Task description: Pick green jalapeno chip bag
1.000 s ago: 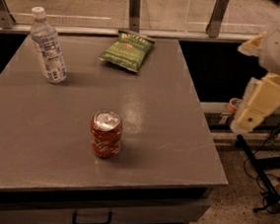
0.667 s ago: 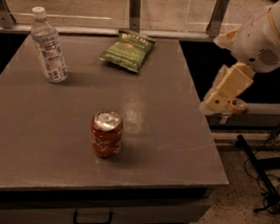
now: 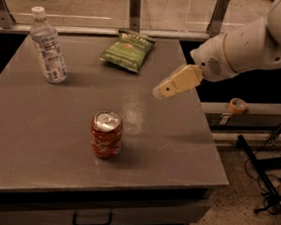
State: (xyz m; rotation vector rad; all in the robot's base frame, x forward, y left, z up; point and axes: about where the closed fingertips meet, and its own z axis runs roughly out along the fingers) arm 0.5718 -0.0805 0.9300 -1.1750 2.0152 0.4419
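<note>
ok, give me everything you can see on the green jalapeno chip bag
The green jalapeno chip bag is a small crinkly pouch, foil by the look, green with a darker top band and pale lettering I can't read. It lies flat on the grey table near the far edge, top band away from the camera, slightly skewed. Only the table touches it. The end effector hangs over the table to its right and nearer the camera, clear of it.
</note>
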